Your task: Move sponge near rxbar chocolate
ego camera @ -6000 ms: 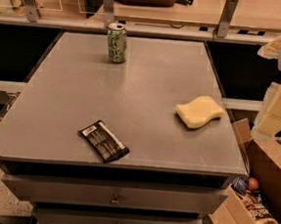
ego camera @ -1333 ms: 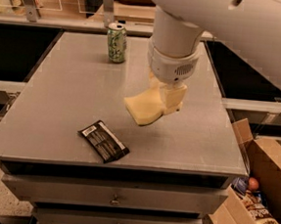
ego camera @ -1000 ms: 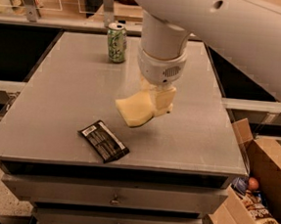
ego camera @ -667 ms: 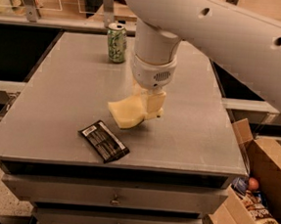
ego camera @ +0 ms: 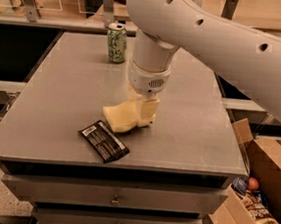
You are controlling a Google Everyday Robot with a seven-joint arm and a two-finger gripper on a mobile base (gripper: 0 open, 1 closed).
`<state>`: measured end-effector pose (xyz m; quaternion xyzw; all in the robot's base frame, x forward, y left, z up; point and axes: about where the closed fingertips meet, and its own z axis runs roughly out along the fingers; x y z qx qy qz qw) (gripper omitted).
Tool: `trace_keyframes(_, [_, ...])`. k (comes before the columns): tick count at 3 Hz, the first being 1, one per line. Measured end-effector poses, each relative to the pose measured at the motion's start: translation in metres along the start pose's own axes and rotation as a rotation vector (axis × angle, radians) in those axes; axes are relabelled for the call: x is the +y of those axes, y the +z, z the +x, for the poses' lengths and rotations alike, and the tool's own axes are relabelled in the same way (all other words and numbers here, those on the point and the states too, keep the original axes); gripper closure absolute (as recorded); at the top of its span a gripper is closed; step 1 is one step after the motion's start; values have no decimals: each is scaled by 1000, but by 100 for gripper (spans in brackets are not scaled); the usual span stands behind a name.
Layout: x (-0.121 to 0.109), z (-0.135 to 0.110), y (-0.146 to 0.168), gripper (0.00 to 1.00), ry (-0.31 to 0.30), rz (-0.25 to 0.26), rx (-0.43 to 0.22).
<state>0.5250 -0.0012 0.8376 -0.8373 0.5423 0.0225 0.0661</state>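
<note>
The pale yellow sponge [ego camera: 120,116] is being let go at its right end by my gripper [ego camera: 141,115], whose pale fingers are opening around it. It lies on the grey table [ego camera: 59,87], just up and right of the rxbar chocolate [ego camera: 103,140], a flat black wrapped bar lying diagonally near the table's front edge. The sponge's lower left corner is very close to the bar's upper end. My white arm reaches in from the upper right.
A green-and-white soda can [ego camera: 117,42] stands at the back of the table. An open cardboard box [ego camera: 258,193] with snack packets sits on the floor at the right. Drawers run below the table's front edge.
My gripper has carried the sponge from the table's right side leftward and toward the front, down close to the black bar. The bar and the can have not moved.
</note>
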Motion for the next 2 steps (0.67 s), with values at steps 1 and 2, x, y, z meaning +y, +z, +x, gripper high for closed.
trace_keyframes(1, [-3, 3, 4, 0, 51, 5, -24])
trace_keyframes(2, [-3, 2, 5, 0, 55, 5, -26])
